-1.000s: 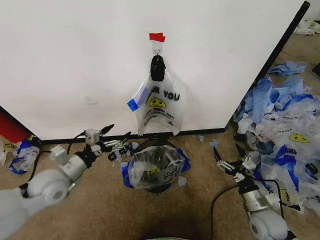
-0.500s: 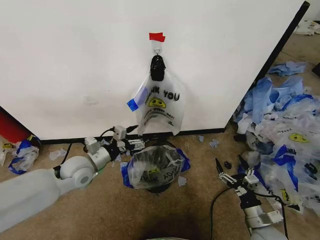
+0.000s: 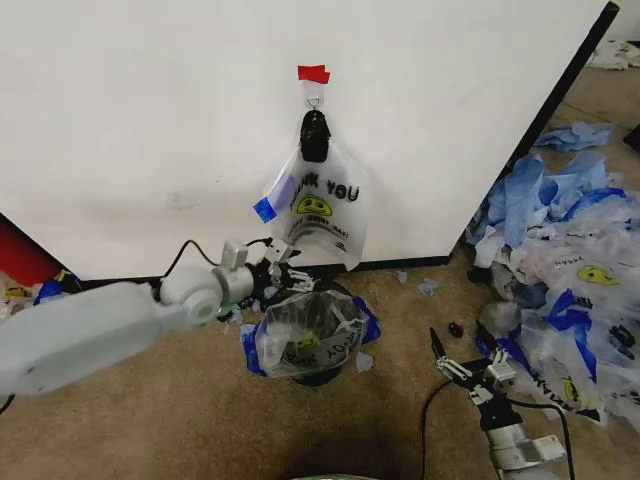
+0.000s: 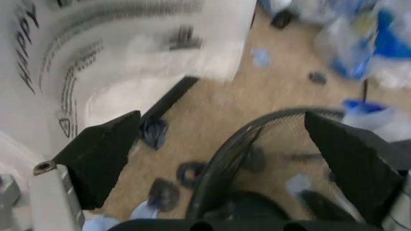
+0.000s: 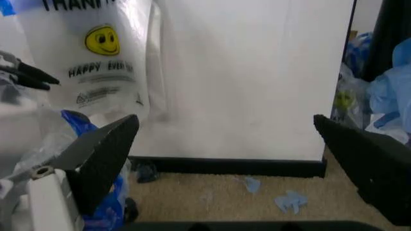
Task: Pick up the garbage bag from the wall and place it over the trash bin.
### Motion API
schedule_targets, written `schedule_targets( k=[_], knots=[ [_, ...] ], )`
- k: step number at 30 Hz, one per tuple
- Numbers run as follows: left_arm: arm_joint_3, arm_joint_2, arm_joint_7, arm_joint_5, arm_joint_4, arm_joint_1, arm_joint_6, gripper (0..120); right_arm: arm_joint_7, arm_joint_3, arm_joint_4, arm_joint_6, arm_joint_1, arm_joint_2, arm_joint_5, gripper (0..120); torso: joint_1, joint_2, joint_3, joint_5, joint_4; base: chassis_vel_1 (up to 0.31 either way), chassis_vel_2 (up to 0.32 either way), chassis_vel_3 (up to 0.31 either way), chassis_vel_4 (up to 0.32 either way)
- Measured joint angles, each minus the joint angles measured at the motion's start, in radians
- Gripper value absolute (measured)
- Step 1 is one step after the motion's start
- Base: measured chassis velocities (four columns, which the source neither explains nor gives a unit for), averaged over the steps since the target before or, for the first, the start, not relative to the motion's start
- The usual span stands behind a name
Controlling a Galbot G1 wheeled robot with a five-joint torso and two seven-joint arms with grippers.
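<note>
White translucent plastic, the garbage bag (image 3: 320,208) hangs by its black knotted handles from a small metal hook (image 3: 314,101) under a strip of red tape (image 3: 313,73) on the wall (image 3: 150,120), its "THANK YOU" print and yellow smiley facing out and its lower edge just above the black baseboard (image 3: 400,265). Directly in front of it on the tan carpet (image 3: 180,400) stands the trash bin (image 3: 310,340), already lined with another printed bag. At the bin's far left rim, just below the hanging bag's bottom corner, the left gripper (image 3: 283,268) reaches in with its jaws spread wide and nothing between them. Near and to the right, the right gripper (image 3: 465,360) is held well above the carpet, jaws likewise wide apart and empty, beside a heap of blue-and-white bags (image 3: 565,250) on the right
</note>
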Motion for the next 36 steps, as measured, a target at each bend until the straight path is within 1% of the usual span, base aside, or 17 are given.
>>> schedule_targets(
  k=[2,3,6,7,8,11,15,19,21,25,27,29,30,34,36],
  knots=[
    [0.043,-0.027,0.012,0.002,0.041,-0.030,0.002,100,0.000,-0.002,-0.006,0.001,0.003,-0.002,0.002,100,0.000,0.000,0.000,0.0004,0.0002,0.000,0.000,0.000,0.000],
    [0.056,-0.040,0.017,0.004,0.064,-0.039,-0.001,100,0.000,-0.004,-0.007,0.001,0.004,-0.003,0.003,100,0.000,0.000,0.000,-0.0001,-0.0003,0.000,0.000,0.000,0.000],
    [0.079,-0.069,0.039,0.016,0.121,-0.056,-0.010,100,0.000,-0.008,-0.007,0.001,0.002,-0.007,0.005,100,0.000,0.000,0.000,0.0001,-0.0003,0.000,0.000,0.000,0.000],
    [0.093,-0.076,0.051,0.029,0.142,-0.063,-0.021,100,0.000,-0.009,-0.007,0.001,0.002,-0.009,0.007,100,0.000,0.000,0.000,0.0001,-0.0004,0.000,0.000,0.000,0.000],
    [0.093,-0.076,0.051,0.029,0.142,-0.063,-0.021,100,0.000,-0.009,-0.007,0.001,0.002,-0.009,0.007,100,0.000,0.000,0.000,0.0001,-0.0004,0.000,0.000,0.000,0.000],
    [0.123,-0.081,0.084,0.069,0.182,-0.072,-0.040,100,0.001,-0.014,-0.013,0.001,0.008,-0.012,0.009,100,0.000,0.000,0.000,-0.0001,-0.0001,0.000,0.000,0.000,0.000],
    [0.135,-0.074,0.091,0.107,0.194,-0.062,-0.053,100,0.001,-0.020,-0.026,0.001,0.015,-0.007,0.009,100,0.000,0.000,0.000,0.0000,-0.0002,0.000,0.000,0.000,0.000],
    [0.137,-0.057,0.088,0.124,0.174,-0.041,-0.058,100,0.001,-0.026,-0.037,0.001,0.020,-0.002,0.007,100,0.000,0.000,0.000,-0.0001,0.0000,0.000,0.000,0.000,0.000],
    [0.132,-0.049,0.074,0.140,0.160,-0.013,-0.067,100,0.000,-0.032,-0.044,0.000,0.027,0.003,0.003,100,0.000,0.000,0.000,-0.0001,-0.0001,0.000,0.000,0.000,0.000],
    [0.122,-0.045,0.067,0.149,0.159,0.011,-0.085,100,-0.001,-0.040,-0.053,0.001,0.032,0.012,-0.004,100,0.000,0.000,0.000,0.0003,0.0000,0.000,0.000,0.000,0.000],
    [0.120,-0.045,0.065,0.150,0.165,0.018,-0.094,97,-0.004,-0.045,-0.060,0.003,0.032,0.019,-0.013,100,0.000,0.000,0.000,0.0002,-0.0001,0.000,0.000,0.000,0.000],
    [0.119,-0.047,0.065,0.149,0.177,0.019,-0.103,90,-0.009,-0.048,-0.066,0.008,0.027,0.027,-0.021,100,0.000,0.000,0.000,0.0002,-0.0002,0.000,0.000,0.000,0.000],
    [0.119,-0.047,0.065,0.149,0.177,0.019,-0.103,90,-0.009,-0.048,-0.066,0.008,0.027,0.027,-0.021,100,0.000,0.000,0.000,0.0002,-0.0002,0.000,0.000,0.000,0.000],
    [0.122,-0.039,0.075,0.140,0.176,0.011,-0.104,72,-0.012,-0.051,-0.078,0.019,0.021,0.035,-0.033,100,0.000,0.000,0.000,-0.0002,-0.0006,0.000,0.000,0.000,0.000],
    [0.134,-0.030,0.075,0.139,0.166,0.002,-0.107,64,-0.012,-0.051,-0.078,0.020,0.021,0.035,-0.034,100,0.000,0.000,0.000,-0.0002,-0.0003,0.000,0.000,0.000,0.000]
  ],
)
